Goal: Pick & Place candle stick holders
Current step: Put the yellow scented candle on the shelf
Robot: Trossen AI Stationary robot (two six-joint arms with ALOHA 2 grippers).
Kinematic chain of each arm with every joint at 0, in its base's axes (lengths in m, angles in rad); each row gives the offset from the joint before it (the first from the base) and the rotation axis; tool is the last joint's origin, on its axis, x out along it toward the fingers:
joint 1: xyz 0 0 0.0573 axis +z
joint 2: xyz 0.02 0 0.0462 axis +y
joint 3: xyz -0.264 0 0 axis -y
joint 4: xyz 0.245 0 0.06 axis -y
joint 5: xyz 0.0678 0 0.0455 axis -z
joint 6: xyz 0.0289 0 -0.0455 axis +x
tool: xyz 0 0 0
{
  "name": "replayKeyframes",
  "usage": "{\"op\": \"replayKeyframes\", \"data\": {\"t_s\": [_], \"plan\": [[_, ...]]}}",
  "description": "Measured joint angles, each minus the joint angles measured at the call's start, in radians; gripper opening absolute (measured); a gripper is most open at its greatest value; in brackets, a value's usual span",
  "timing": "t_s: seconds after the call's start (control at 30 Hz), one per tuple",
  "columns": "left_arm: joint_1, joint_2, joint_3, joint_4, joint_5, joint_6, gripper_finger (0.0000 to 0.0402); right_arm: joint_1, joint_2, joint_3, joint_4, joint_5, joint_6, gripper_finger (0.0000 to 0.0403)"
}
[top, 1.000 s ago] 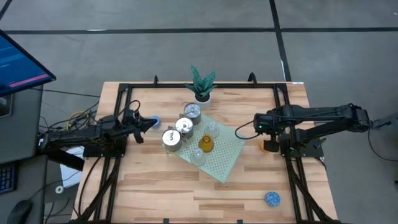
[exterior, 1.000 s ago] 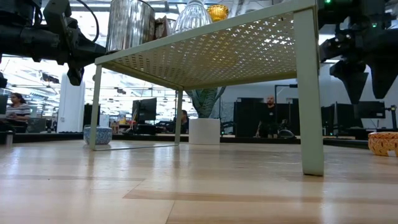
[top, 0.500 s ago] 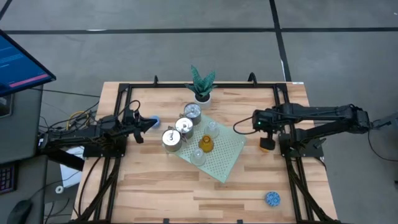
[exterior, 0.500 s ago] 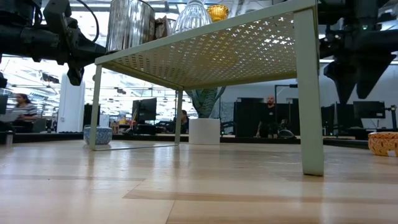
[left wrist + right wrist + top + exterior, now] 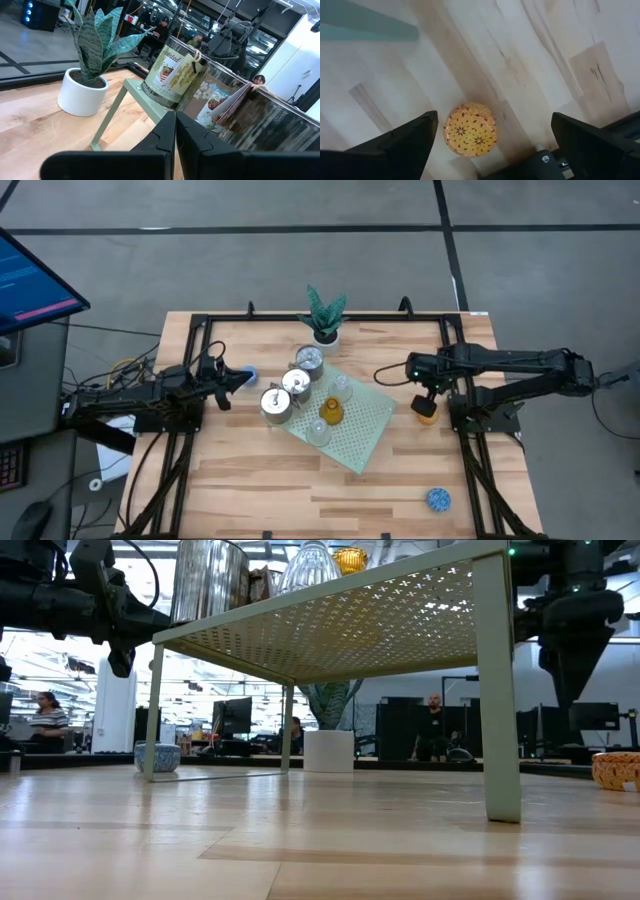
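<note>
An orange patterned candle stick holder (image 5: 426, 408) stands upright on the wood near the table's right side. My right gripper (image 5: 493, 119) hangs above it, pointing down and open, a finger on either side and clear of it. Silver holders (image 5: 296, 382), clear glass holders (image 5: 341, 388) and an amber one (image 5: 331, 411) stand on the pale green perforated stand (image 5: 362, 442). One blue bumpy holder (image 5: 437, 499) sits near the front right. Another blue holder (image 5: 157, 756) sits beside my left gripper (image 5: 238, 378), which is shut and held level above the table.
A green-leaved plant in a white pot (image 5: 324, 330) stands at the far edge, behind the stand. The stand's legs (image 5: 497, 690) rise from the table just left of the right gripper. Black frame rails (image 5: 465, 430) run along both table sides.
My right gripper has rolled about its downward-pointing axis above the orange holder; in the low view its two fingers, spread apart before, now line up one behind the other. More of the holder shows beneath the arm. The left arm has kept still.
</note>
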Motion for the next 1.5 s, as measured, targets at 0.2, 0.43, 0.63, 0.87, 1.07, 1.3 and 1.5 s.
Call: {"op": "replayKeyframes", "data": {"t_s": [0.2, 0.43, 0.63, 0.87, 1.07, 1.3, 1.5], "plan": [[0.000, 0.000, 0.000, 0.000, 0.000, 0.000, 0.0011, -0.008, 0.000, 0.000, 0.007, 0.000, -0.013, 0.0379], [0.000, 0.000, 0.000, 0.000, 0.000, 0.000, 0.0011, -0.008, 0.000, 0.000, 0.033, 0.000, -0.014, 0.0379], [0.000, 0.000, 0.000, 0.000, 0.000, 0.000, 0.0011, -0.009, 0.000, -0.054, 0.033, -0.002, -0.010, 0.0379], [0.000, 0.000, 0.000, 0.000, 0.000, 0.000, 0.0011, -0.009, 0.000, -0.100, 0.047, -0.003, -0.006, 0.0379], [0.000, 0.000, 0.000, 0.000, 0.000, 0.000, 0.0011, -0.009, 0.000, -0.104, 0.049, -0.003, -0.006, 0.0379], [0.000, 0.000, 0.000, 0.000, 0.000, 0.000, 0.0011, -0.009, 0.000, -0.104, 0.067, -0.001, -0.006, 0.0379], [0.000, 0.000, 0.000, 0.000, 0.000, 0.000, 0.0011, -0.009, 0.000, -0.105, 0.069, 0.002, -0.006, 0.0379]]}}
